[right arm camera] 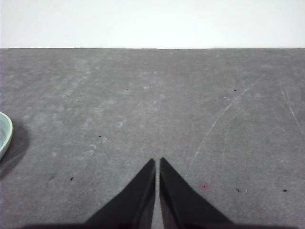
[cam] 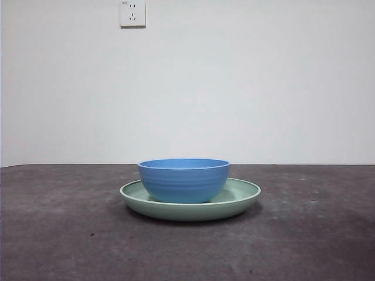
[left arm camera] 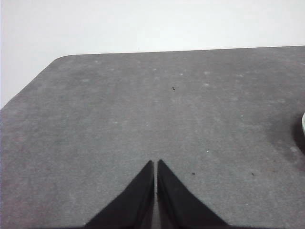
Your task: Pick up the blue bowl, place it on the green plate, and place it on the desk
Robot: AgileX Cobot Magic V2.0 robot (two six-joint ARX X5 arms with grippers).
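The blue bowl (cam: 184, 179) stands upright inside the green plate (cam: 243, 196), which rests on the dark grey desk (cam: 58, 234) at the middle of the front view. Neither gripper shows in the front view. My left gripper (left arm camera: 156, 163) is shut and empty above bare desk, with only a sliver of the plate's rim (left arm camera: 303, 125) at the edge of its view. My right gripper (right arm camera: 157, 161) is shut and empty above bare desk, with the plate's rim (right arm camera: 4, 133) at the edge of its view.
A white wall with a power socket (cam: 132, 13) stands behind the desk. The desk's rounded corner (left arm camera: 62, 59) shows in the left wrist view. Faint scratches (right arm camera: 224, 114) mark the desk in the right wrist view.
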